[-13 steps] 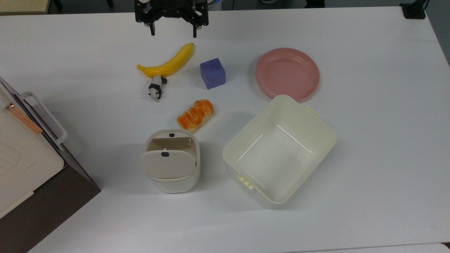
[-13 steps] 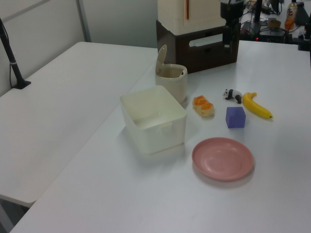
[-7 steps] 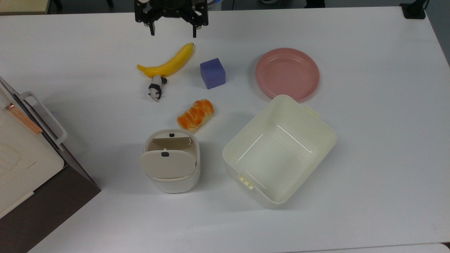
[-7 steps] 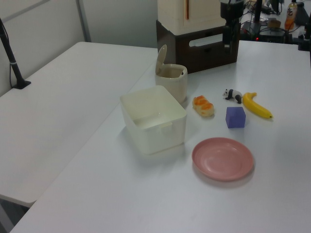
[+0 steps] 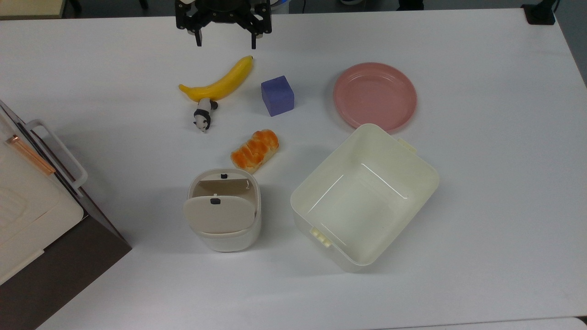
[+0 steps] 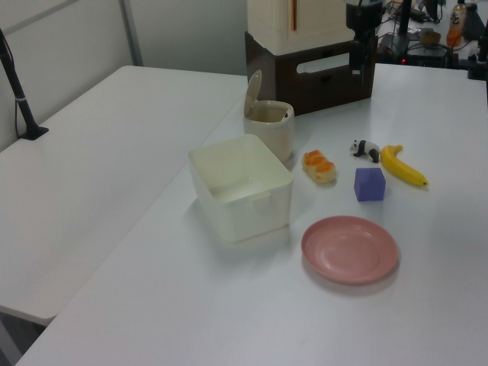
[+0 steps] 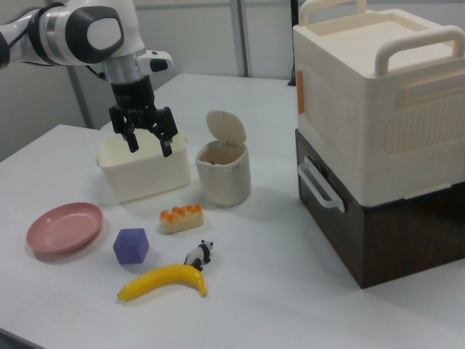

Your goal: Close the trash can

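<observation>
1. The can [image 5: 224,215] stands on the worktop [image 5: 481,192], just beside the tub [image 5: 364,197], bread [image 5: 255,150] near its rim.
2. Its lid [image 7: 226,129] stands upright on the hinge, mouth facing up; the can looks light and stiff, so I'd push the lid top down, not grip.
3. My fingers [image 5: 224,43] hang spread and empty, beyond the banana [image 5: 218,82], well apart from the can.

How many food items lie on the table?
2: the banana near the top view's upper middle, touching the panda, and the bread between the cube and the trash can.
</observation>
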